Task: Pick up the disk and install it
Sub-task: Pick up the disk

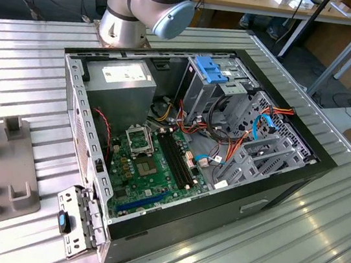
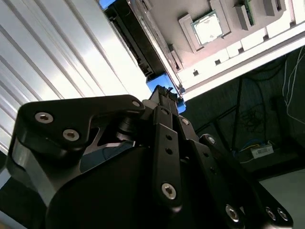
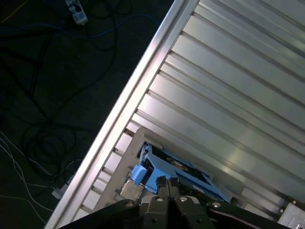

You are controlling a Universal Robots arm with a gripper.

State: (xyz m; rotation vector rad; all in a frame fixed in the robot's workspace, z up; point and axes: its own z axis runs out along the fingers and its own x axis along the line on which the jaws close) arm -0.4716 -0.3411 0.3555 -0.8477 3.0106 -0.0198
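Right at claw (image 3: 167, 183) tip: disk (image 3: 186, 174) w/ blue rails (image 3: 139, 174).

Right at the tip of the gripper (image 3: 167, 182) lies the disk (image 3: 174, 168) with its blue rails, set against a grey fixture (image 3: 131, 157) whose raised bars crowd it closely. Tip and disk are so near that contact cannot be judged. Out ahead of the gripper and to one side, the ribbed metal table (image 3: 238, 95) lies flat and bare, open to pass over. To the other side the table ends, and loose cables (image 3: 43, 143) lie on the dark floor below. Beyond the disk, in the second wrist view, the fixture's pockets stand up, one holding a processor chip (image 2: 208, 28).
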